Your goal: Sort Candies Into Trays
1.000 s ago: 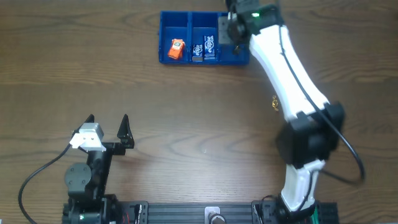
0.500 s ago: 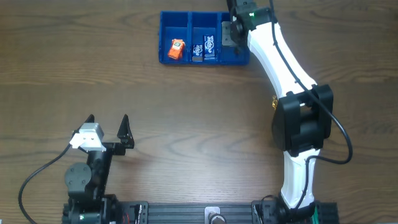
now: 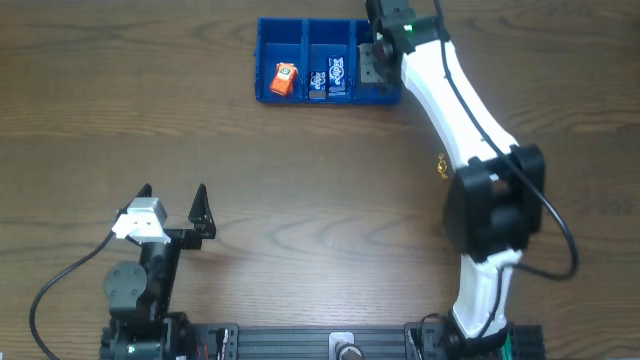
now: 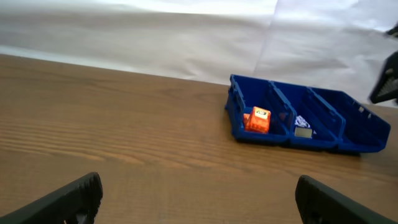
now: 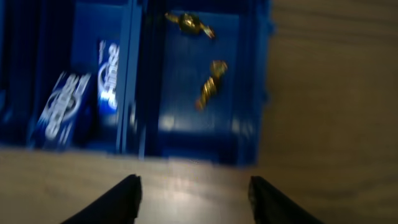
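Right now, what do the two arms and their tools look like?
Right arm: white links, black joints, black cable, green light near the wrist. Left arm: black, white block at the wrist, looping black cable. Left tool and right tool: black fingers.

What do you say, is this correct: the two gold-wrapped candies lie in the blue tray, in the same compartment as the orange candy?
Not quite: the compartment is wrong. The two gold-wrapped candies lie in the blue tray, but alone in an end compartment, next to the blue-wrapped candies; the right wrist view shows this. The orange candy lies in the opposite end compartment, as the top view shows.
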Robot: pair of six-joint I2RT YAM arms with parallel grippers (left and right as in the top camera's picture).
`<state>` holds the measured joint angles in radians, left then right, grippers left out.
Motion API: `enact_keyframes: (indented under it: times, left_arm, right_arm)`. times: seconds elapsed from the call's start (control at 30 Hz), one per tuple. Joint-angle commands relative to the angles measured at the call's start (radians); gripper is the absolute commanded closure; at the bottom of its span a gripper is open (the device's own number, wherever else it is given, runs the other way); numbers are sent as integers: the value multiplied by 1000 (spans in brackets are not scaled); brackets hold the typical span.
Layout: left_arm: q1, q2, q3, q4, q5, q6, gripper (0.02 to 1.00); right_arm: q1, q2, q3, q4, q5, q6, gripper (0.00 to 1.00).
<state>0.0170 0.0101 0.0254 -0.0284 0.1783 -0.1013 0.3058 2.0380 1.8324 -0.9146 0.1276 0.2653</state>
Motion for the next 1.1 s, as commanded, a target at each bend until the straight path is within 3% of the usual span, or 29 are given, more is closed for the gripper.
enact_keyframes:
  times: [0.03, 0.23, 0.47, 0.63, 1.1]
  left_arm:
    - [2, -6, -21, -31, 21, -3, 20]
    - [2, -6, -21, -31, 21, -3, 20]
    - [2, -6, -21, -31, 22, -3, 20]
    - [2, -6, -21, -31, 22, -3, 20]
    - [2, -6, -21, -31, 21, -3, 23]
  right_arm:
    - [-13, -301, -209, 30, 31, -8, 380]
    - [-114, -540, -561, 83, 32, 19, 380]
    - [-220, -520, -774, 112, 28, 14, 384]
    - [-257, -447, -809, 172, -51, -67, 384]
    - [-274, -278, -809, 234, -63, -93, 395]
